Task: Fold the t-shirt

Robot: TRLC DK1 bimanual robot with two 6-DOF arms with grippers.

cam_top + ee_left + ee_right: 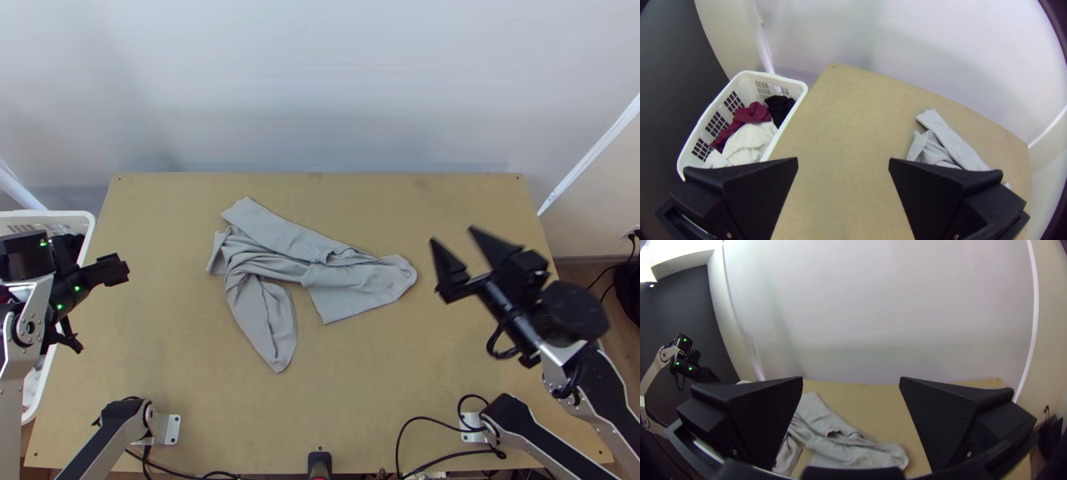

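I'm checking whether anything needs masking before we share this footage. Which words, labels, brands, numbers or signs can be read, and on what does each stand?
None: I can read no text on the t-shirt, the table, the white basket or the clothes in it.
The green spots on the left arm look like small lights, not lettering.

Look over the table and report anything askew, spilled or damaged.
The only untidy thing is the grey T-shirt: it lies bunched and twisted on the table, with one part trailing toward the near edge. That seems normal for a shirt not yet folded. I see no spill or damage.
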